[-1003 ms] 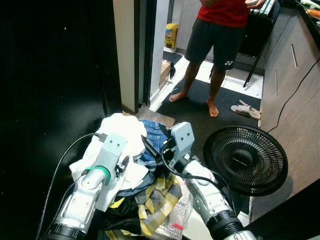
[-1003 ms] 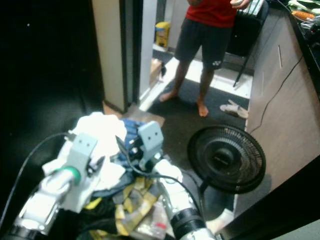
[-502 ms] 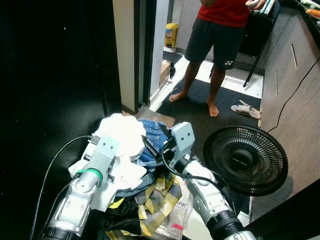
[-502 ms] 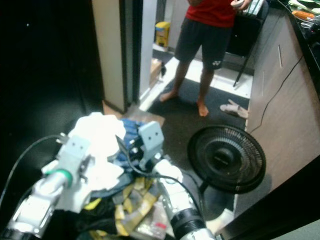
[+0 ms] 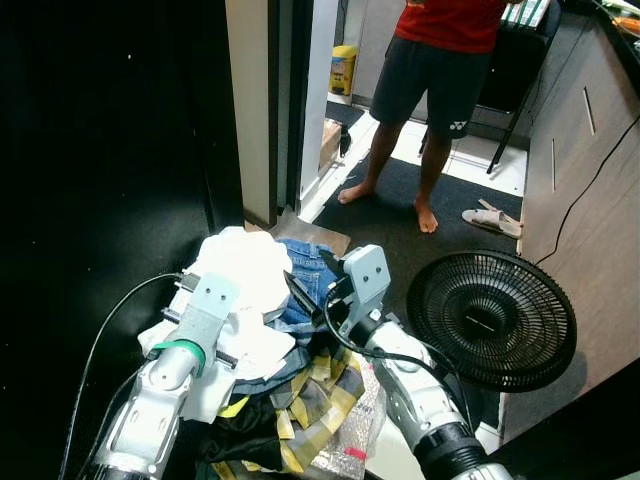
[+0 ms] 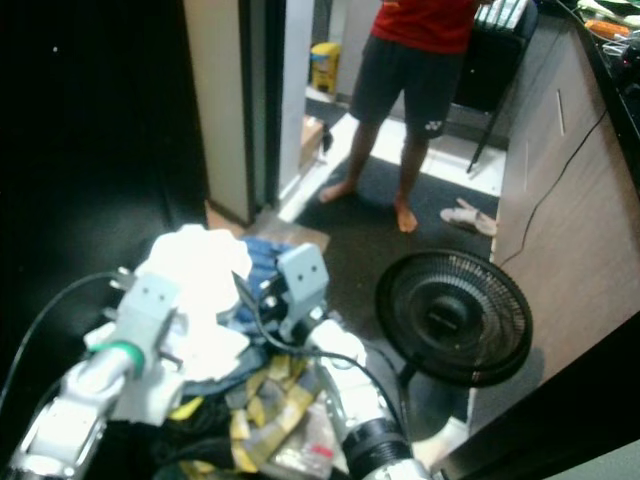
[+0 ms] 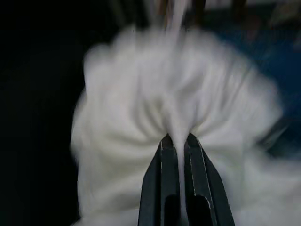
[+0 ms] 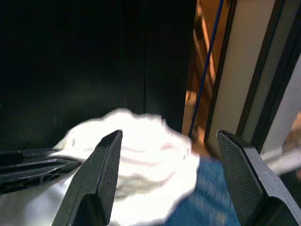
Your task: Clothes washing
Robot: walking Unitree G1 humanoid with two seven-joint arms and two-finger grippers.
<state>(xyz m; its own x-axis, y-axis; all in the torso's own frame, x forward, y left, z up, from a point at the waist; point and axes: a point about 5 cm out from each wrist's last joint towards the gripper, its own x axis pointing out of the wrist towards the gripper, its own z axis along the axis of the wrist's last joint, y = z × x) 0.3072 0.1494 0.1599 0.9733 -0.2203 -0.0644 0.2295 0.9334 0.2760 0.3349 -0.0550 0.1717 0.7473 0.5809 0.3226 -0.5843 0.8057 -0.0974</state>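
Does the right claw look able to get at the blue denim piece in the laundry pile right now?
Probably yes. The right claw is open and sits just over the blue denim, with nothing between them. The left claw is pinching the white garment beside it, clear of that path.

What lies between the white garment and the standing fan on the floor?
Blue denim clothing and the right gripper lie between the white garment and the fan, seen in the left eye view.

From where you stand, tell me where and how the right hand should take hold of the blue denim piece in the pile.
Grip the raised upper edge of the blue denim piece, coming from above on the robot's right. That edge lies exposed between the white garment, which the left hand pinches, and the open right hand. Its lower part is buried under the yellow-patterned clothes, so a low grab would probably drag them.
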